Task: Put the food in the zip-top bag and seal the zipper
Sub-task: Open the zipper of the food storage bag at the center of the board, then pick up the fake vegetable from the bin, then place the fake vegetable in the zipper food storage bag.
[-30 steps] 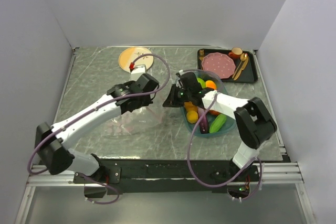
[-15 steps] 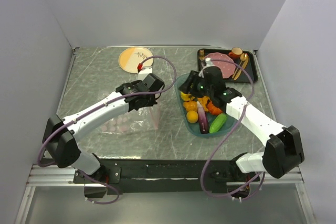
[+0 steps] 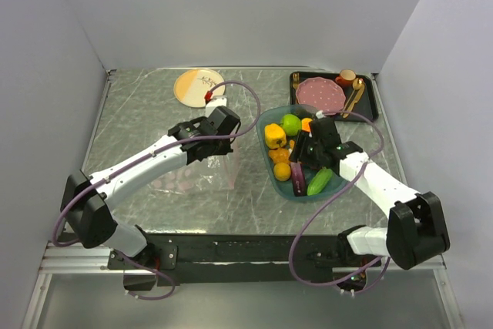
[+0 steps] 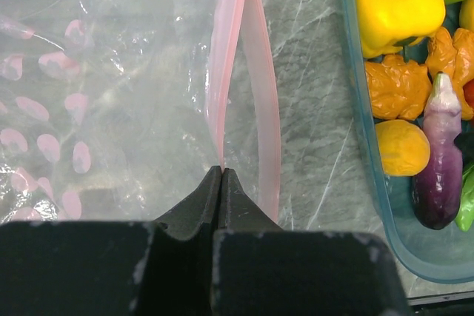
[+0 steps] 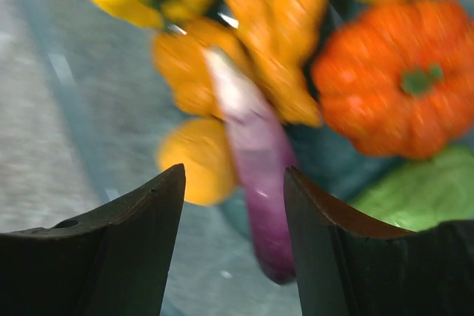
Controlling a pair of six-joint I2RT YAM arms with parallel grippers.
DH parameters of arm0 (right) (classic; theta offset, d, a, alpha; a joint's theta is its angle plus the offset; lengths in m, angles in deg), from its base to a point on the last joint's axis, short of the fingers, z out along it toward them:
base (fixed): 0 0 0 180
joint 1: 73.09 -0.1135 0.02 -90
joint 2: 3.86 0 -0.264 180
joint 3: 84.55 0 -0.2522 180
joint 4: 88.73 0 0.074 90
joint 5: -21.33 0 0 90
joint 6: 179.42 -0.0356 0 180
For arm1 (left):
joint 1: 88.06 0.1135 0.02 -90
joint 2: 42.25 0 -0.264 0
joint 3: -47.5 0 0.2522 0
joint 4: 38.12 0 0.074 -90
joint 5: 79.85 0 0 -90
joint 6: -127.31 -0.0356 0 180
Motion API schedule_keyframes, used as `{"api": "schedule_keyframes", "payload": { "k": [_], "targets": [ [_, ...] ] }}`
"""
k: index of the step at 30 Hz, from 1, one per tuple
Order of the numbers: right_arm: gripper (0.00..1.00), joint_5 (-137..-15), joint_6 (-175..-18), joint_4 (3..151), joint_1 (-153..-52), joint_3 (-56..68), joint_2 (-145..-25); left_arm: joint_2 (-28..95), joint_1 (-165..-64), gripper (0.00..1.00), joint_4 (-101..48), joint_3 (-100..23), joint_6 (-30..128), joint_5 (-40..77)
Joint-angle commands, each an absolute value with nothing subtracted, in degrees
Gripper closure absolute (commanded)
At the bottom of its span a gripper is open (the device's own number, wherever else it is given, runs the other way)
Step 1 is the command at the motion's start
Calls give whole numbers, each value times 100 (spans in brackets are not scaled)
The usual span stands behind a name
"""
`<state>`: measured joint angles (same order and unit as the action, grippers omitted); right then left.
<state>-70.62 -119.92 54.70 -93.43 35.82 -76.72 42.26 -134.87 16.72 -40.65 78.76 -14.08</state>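
I note the left hand (image 4: 222, 172) clamped on the zipper (image 4: 234, 49), the right hand (image 5: 233, 175) spread apart above the eggplant (image 5: 259, 155) in the tray (image 4: 361, 109).

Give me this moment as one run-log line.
left gripper: shut on zipper | right gripper: open, over eggplant | food: in teal tray | zip-top bag: mouth open

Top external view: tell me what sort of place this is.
Probably a robot test cell, not a kitchen: plain white walls box in a marbled table, a left arm and right arm are bolted to a rail at its near edge, and the food in the teal tray is toy produce.
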Motion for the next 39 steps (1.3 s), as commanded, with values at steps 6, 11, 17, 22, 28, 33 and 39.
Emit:
{"api": "schedule_keyframes", "payload": {
  "k": [6, 11, 17, 22, 28, 33, 39],
  "targets": [
    [44, -6840, -11789, 5421, -9331, 4011, -7637, 3984, -13482, 99, 1467, -4185, 7765, -1402],
    [45, -6980, -11755, 5483, -9331, 3985, -7987, 3931, -13482, 99, 1510, -4141, 7738, -1472],
    [59, -7069, -11710, 5624, -9313, 4038, -8225, 3870, -13482, 99, 1493, -4079, 7774, -1472],
    [100, -7025, -11798, 5755, -9313, 4108, -7787, 3913, -13482, 99, 1501, -4105, 7747, -1463],
    [100, -6876, -11912, 5580, -9313, 3933, -6934, 3931, -13482, 99, 1519, -4115, 7774, -1463],
    [100, -6673, -12062, 5667, -9313, 3967, -6521, 3931, -13482, 99, 1475, -4132, 7774, -1437],
    [100, -6849, -12738, 6439, -9339, 4178, -5968, 3975, -13482, 99, 1440, -4123, 7826, -1341]
  ]
}}
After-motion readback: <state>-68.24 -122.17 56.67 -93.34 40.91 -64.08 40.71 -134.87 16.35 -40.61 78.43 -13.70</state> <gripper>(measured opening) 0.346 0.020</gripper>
